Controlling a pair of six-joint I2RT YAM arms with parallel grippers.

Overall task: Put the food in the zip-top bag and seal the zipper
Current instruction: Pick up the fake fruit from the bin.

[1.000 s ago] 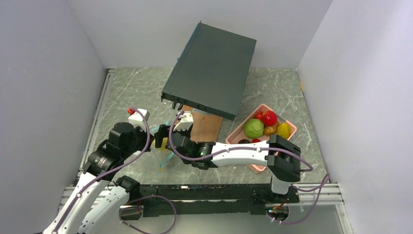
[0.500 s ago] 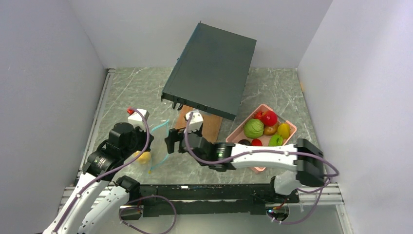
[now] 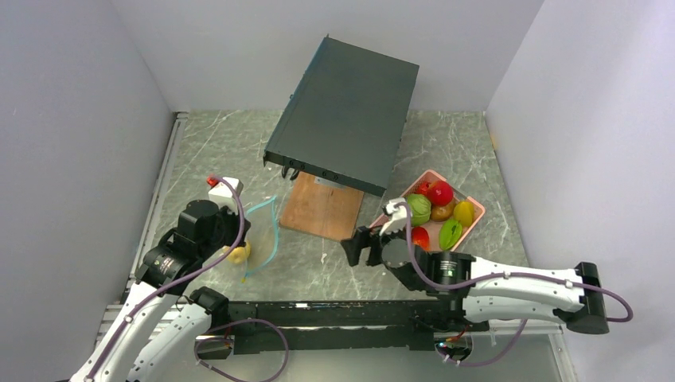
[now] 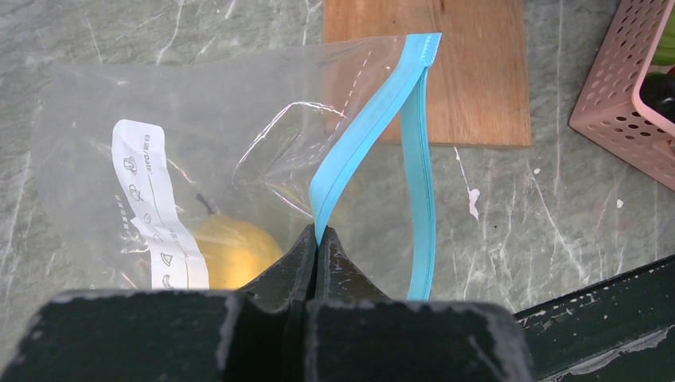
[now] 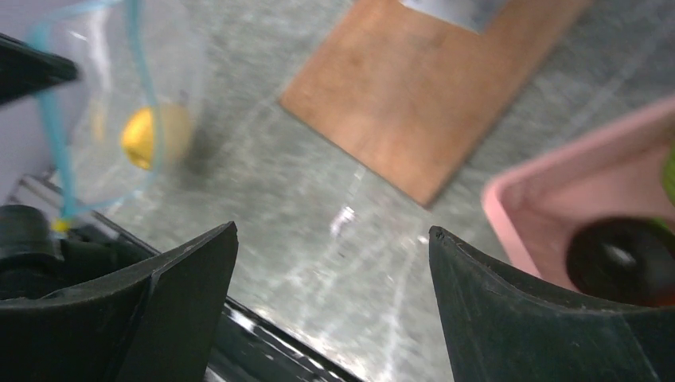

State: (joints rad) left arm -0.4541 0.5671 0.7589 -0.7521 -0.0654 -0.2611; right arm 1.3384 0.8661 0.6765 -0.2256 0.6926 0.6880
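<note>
Top view, clock directions taken from the table (image 3: 477, 143) centre.

- Left gripper (image 4: 318, 236): jaws pressed fully together, pinching one lip of the teal zipper (image 4: 374, 119) near its middle. The other lip bows away to 3 o'clock, so the mouth of the bag (image 4: 199, 119) gapes.
- In the top view the left gripper (image 3: 241, 236) and the bag (image 3: 261, 227) sit at about 8 o'clock, close to the near edge.
- One yellow fruit (image 4: 231, 255) lies inside the bag, behind the white label (image 4: 147, 207) and just at 9 o'clock of the clamped fingers. It is also seen from above (image 3: 236, 253) and, blurred, from the right wrist (image 5: 147, 135).
- Right gripper (image 3: 360, 248): at about 5 o'clock, close by the tray's near left side, well apart from the bag. In its own view the right gripper (image 5: 330, 239) stands wide open with nothing between the fingers.
- Pink tray (image 3: 476, 208) at 4 o'clock holds the remaining fruits and vegetables (image 3: 419, 209): a green round one, a red one, yellow, orange and green pieces. A dark round piece (image 5: 625, 255) lies in the tray's near corner.
- Wooden board (image 3: 322, 211) lies flat near centre, between bag and tray.
- Dark panel (image 3: 344, 111) tilts above the board toward 12 o'clock.
</note>
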